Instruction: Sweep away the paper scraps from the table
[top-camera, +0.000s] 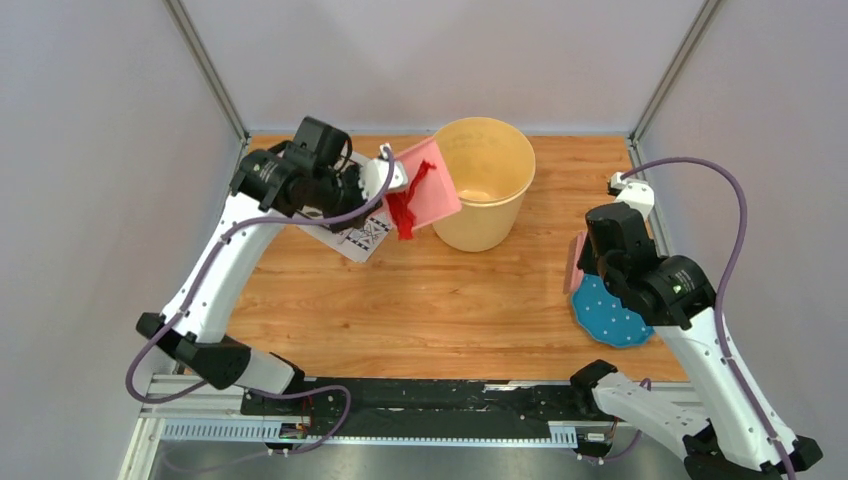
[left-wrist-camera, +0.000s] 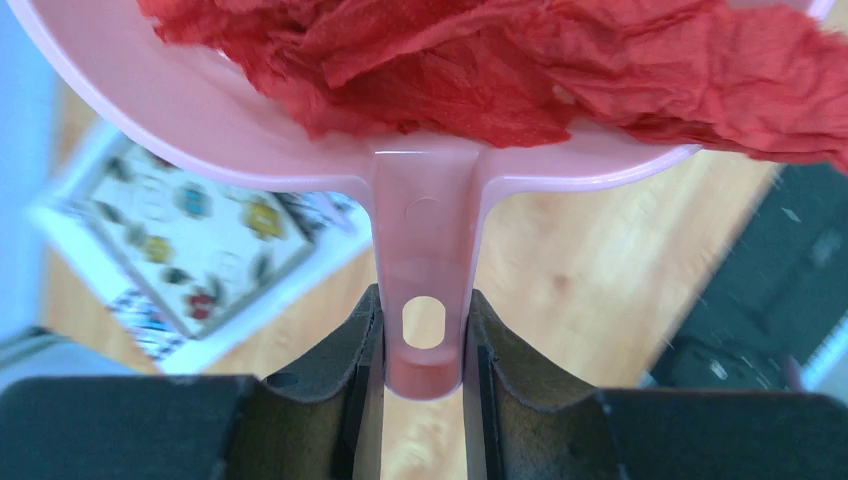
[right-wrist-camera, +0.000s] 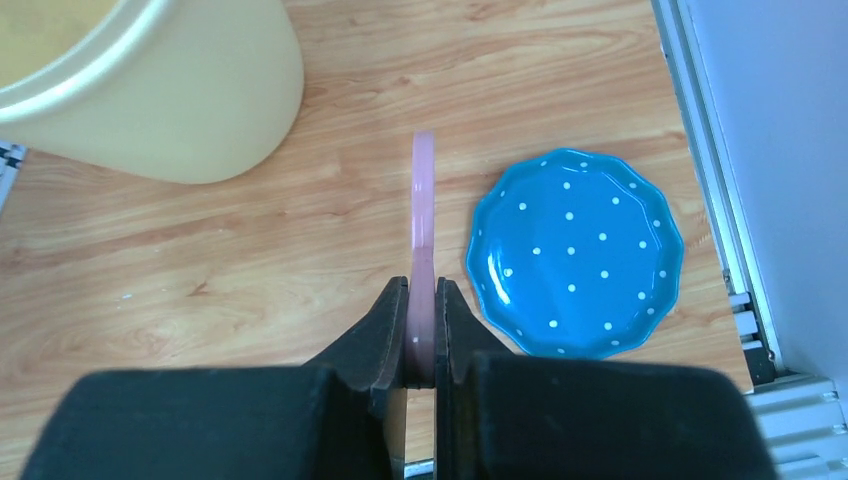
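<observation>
Red paper scraps (top-camera: 405, 207) lie bunched in a pink dustpan (top-camera: 437, 182) that is tilted up beside a yellow bucket (top-camera: 487, 190); some scraps hang over its lower edge. My left gripper (top-camera: 386, 176) is shut on the dustpan's handle (left-wrist-camera: 425, 250), and the left wrist view shows the scraps (left-wrist-camera: 500, 60) filling the pan. My right gripper (top-camera: 581, 266) is shut on a thin pink brush (right-wrist-camera: 424, 210), held edge-on above the table (top-camera: 420, 300) next to a blue plate. I see no loose scraps on the wood.
A blue dotted plate (top-camera: 612, 316) lies at the right, near the table's metal edge. A white patterned placemat (top-camera: 362, 238) lies under the left arm. The bucket (right-wrist-camera: 170, 90) stands at the back centre.
</observation>
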